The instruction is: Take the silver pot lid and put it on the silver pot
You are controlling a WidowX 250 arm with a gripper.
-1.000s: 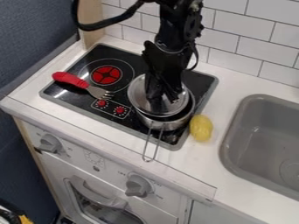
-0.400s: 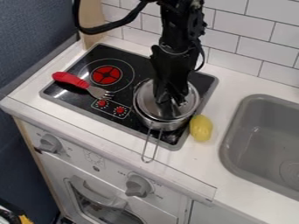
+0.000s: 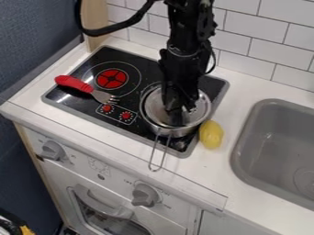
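Your claw [image 3: 176, 118] is hanging over the lid [image 3: 155, 111]; I can't tell whether it is gripping or free. The lid is covering much of the pot's [image 3: 176, 133] mouth, its seating unclear. You want to be centring that round disc, lowering it level, then letting go and lifting straight up. Smooth, shiny metal is probably sliding easily, and the looped wire handle [image 3: 161, 158] is jutting frontward, ready to swing the pot if nudged.

the stovetop [image 3: 80, 103] is smooth and glossy; on it, the pot [image 3: 178, 133] and lid [image 3: 155, 113] are shiny metal, the fork handle [image 3: 73, 83] plastic-looking. right of it, the sink [image 3: 241, 140] looks matt.
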